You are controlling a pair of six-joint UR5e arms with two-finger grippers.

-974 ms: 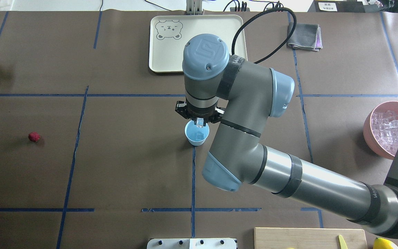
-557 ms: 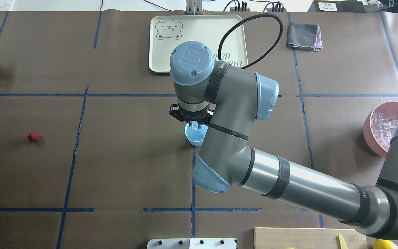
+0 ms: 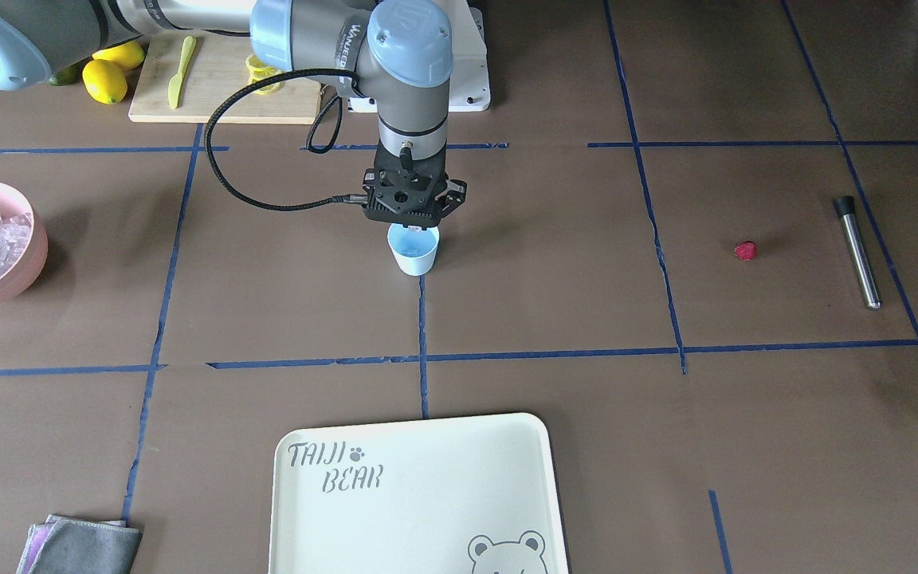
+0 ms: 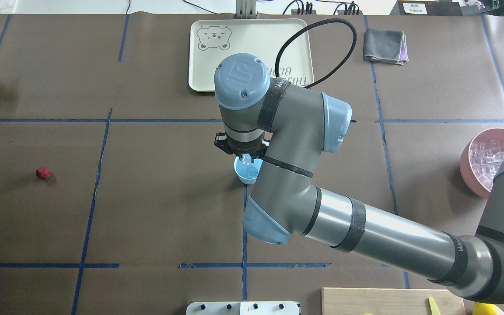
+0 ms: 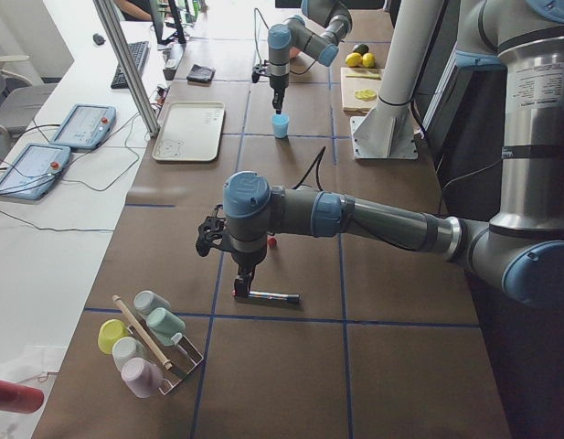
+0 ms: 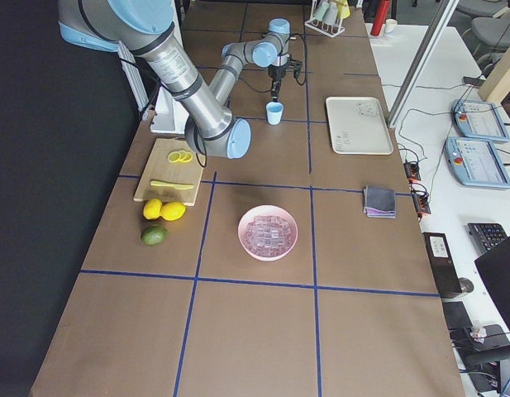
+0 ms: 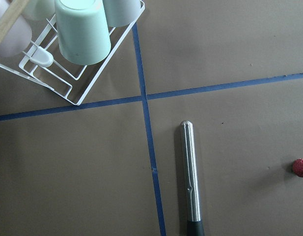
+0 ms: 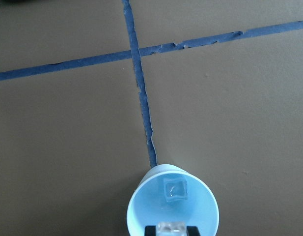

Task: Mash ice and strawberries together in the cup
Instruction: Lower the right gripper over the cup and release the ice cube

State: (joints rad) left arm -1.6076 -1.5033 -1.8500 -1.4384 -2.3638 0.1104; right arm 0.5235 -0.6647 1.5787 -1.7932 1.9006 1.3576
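**Right hand over the cup.** My right gripper (image 4: 246,157) hangs straight above the light-blue cup (image 8: 146,206), fingertips at its mouth, pinching a clear ice cube (image 8: 171,227). A second cube (image 8: 175,190) lies on the cup floor directly below. The likely next move is to release for a vertical drop. The strawberry (image 7: 300,167) rests well apart from this hand, near my left gripper (image 5: 241,285), whose finger spacing I cannot tell. The steel muddler (image 7: 189,177) lies beside the berry.

A cream bear-printed tray (image 4: 252,39) is seen at the table's far edge, with a folded grey cloth (image 4: 384,45) lying near it. A yellow knife (image 3: 178,72) is laid on a wooden board (image 3: 220,96), and two lemons (image 3: 105,80) are placed just beside it. A metal rod (image 3: 857,253) is laid near a wire cup rack (image 7: 99,69).
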